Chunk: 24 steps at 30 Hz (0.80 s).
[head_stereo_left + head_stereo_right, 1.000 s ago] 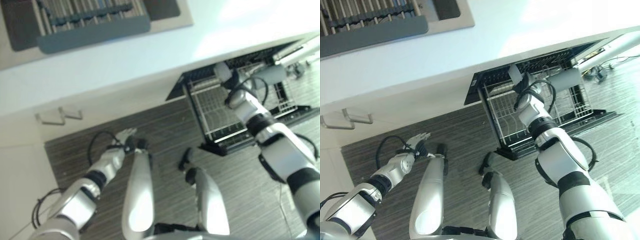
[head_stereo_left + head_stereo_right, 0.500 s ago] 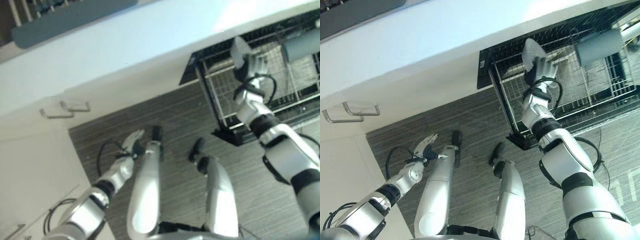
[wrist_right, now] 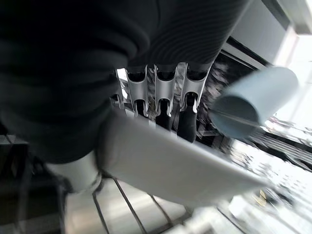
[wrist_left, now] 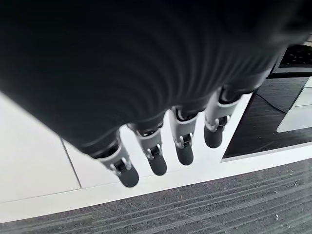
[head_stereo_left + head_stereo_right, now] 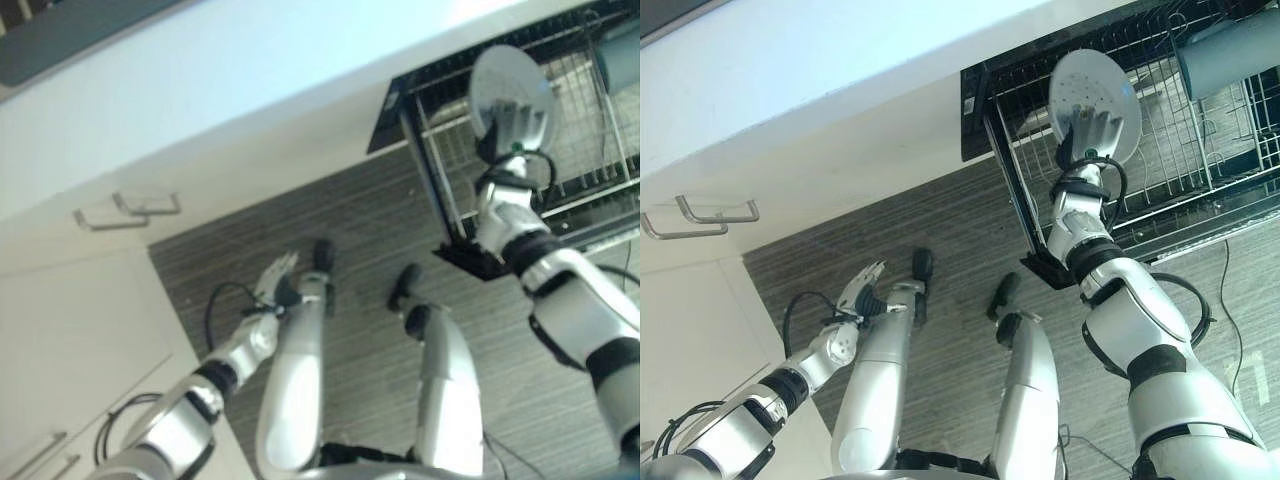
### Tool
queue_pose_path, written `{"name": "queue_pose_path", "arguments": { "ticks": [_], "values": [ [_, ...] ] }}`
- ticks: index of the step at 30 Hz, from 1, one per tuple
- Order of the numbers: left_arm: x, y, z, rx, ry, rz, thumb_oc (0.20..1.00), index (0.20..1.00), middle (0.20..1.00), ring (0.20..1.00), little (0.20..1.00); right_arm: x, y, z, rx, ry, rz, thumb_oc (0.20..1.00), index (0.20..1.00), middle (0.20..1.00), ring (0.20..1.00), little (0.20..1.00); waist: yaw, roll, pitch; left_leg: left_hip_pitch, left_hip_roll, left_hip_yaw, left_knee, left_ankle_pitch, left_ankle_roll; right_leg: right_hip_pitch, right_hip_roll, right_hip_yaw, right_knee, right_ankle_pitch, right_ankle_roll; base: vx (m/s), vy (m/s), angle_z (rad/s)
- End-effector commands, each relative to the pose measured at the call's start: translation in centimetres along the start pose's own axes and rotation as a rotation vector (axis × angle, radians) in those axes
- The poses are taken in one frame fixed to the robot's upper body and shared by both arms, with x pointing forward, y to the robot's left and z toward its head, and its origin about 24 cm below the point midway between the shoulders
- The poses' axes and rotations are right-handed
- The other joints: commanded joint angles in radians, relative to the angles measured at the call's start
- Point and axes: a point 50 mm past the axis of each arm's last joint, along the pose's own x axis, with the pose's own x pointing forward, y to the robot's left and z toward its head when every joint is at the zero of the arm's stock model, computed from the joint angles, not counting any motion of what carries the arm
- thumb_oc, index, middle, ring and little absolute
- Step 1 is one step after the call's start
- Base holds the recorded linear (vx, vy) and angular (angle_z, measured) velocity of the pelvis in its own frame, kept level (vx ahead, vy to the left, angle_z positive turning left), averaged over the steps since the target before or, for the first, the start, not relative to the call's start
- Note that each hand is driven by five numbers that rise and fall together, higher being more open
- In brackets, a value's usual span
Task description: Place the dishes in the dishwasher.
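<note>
Over the pulled-out black wire dishwasher rack (image 5: 1200, 150), the right hand (image 5: 1092, 135) grasps a round white plate (image 5: 1090, 85) — fingers (image 3: 187, 114) in front of it, thumb behind — held on edge above the rack. A pale blue cup (image 5: 1228, 52) lies in the rack nearby. Down near the striped grey floor (image 5: 950, 230), the left hand (image 5: 862, 290) hangs with fingers (image 4: 183, 146) loosely straight — empty.

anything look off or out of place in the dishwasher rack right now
Nothing stands out. The right robot hand holds a plate over the pulled-out rack, where a grey cup lies on its side.
</note>
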Motion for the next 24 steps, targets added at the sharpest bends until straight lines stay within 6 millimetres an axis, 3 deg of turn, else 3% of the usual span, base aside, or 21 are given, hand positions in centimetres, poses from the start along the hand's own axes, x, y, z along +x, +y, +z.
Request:
{"name": "queue_pose_path", "arguments": {
  "ticks": [1, 4, 6, 7, 11, 15, 20, 23, 24],
  "values": [
    [-1.9, -2.4, 0.2, -0.067, 0.016, -0.049, 1.000, 1.000, 1.000, 1.000, 1.000, 0.3, 0.7, -2.9, 0.150, 0.102, 0.073, 1.000, 1.000, 1.000, 1.000, 1.000, -0.004, 0.080, -0.028, 0.069, -0.029, 0.003, -0.154, 0.000, 0.022, 0.035, 0.031, -0.021, 0.132, -0.113, 0.013, 0.00, 0.000, 0.00],
    [-1.9, -2.4, 0.4, -0.072, 0.048, -0.056, 1.000, 1.000, 1.000, 1.000, 1.000, -1.3, 2.5, -1.4, 0.625, 0.231, 0.187, 1.000, 1.000, 1.000, 1.000, 1.000, -0.017, 0.084, -0.028, 0.093, -0.025, 0.020, -0.172, 0.006, 0.015, 0.050, 0.038, -0.008, 0.109, -0.106, 0.013, -0.02, 0.055, -0.06],
    [-1.7, -2.5, 0.6, -0.073, 0.073, -0.068, 1.000, 1.000, 1.000, 1.000, 1.000, -2.2, 3.9, -0.7, 0.809, 0.282, 0.362, 1.000, 1.000, 1.000, 1.000, 1.000, -0.026, 0.091, -0.028, 0.126, -0.024, 0.034, -0.191, 0.011, 0.011, 0.073, 0.041, 0.001, 0.091, -0.106, 0.010, -0.02, 0.065, -0.22],
    [-1.6, -2.4, 0.5, -0.079, 0.094, -0.077, 1.000, 1.000, 1.000, 1.000, 1.000, -2.4, 3.8, 0.3, 0.975, 0.267, 0.395, 1.000, 1.000, 1.000, 1.000, 1.000, -0.030, 0.094, -0.028, 0.146, -0.022, 0.040, -0.196, 0.015, 0.010, 0.083, 0.044, 0.009, 0.091, -0.105, 0.007, 0.00, 0.024, -0.12],
    [-1.6, -2.1, -0.7, -0.054, 0.159, -0.110, 1.000, 1.000, 1.000, 1.000, 1.000, -1.3, 2.0, 1.6, 1.304, 0.244, 0.387, 1.000, 1.000, 1.000, 1.000, 1.000, -0.037, 0.092, -0.028, 0.211, -0.017, 0.048, -0.198, 0.012, 0.010, 0.134, 0.038, 0.013, 0.098, -0.113, 0.006, 0.01, -0.015, -0.09],
    [-2.4, -2.8, -1.6, -0.052, 0.223, -0.124, 1.000, 1.000, 1.000, 1.000, 1.000, -0.5, 0.3, 0.2, 1.543, 0.235, 0.280, 1.000, 1.000, 1.000, 1.000, 1.000, -0.053, 0.095, -0.028, 0.284, -0.015, 0.063, -0.221, 0.012, 0.008, 0.195, 0.040, 0.020, 0.081, -0.122, 0.006, 0.00, 0.000, 0.00],
    [-3.3, -3.3, -3.2, -0.036, 0.306, -0.139, 1.000, 1.000, 1.000, 1.000, 1.000, -0.4, -3.0, 0.1, 1.594, 0.068, 0.115, 1.000, 1.000, 1.000, 1.000, 1.000, -0.079, 0.090, -0.028, 0.358, -0.013, 0.084, -0.237, 0.013, 0.007, 0.253, 0.035, 0.027, 0.066, -0.121, 0.008, 0.02, -0.010, -0.09],
    [-4.2, -3.5, -4.2, -0.031, 0.350, -0.152, 1.000, 1.000, 1.000, 1.000, 1.000, -1.0, -6.3, -0.4, 1.632, -0.047, -0.005, 1.000, 1.000, 1.000, 1.000, 1.000, -0.106, 0.080, -0.028, 0.378, -0.007, 0.095, -0.231, 0.009, 0.006, 0.265, 0.041, 0.042, 0.061, -0.122, 0.005, 0.03, -0.042, -0.16],
    [-5.0, -3.7, -4.9, -0.034, 0.369, -0.148, 1.000, 1.000, 1.000, 1.000, 1.000, -2.0, -8.4, -1.0, 1.671, -0.141, -0.106, 1.000, 1.000, 1.000, 1.000, 1.000, -0.122, 0.071, -0.028, 0.384, -0.001, 0.107, -0.233, 0.010, 0.006, 0.268, 0.045, 0.048, 0.052, -0.120, 0.002, 0.01, -0.028, -0.22]
  ]
}}
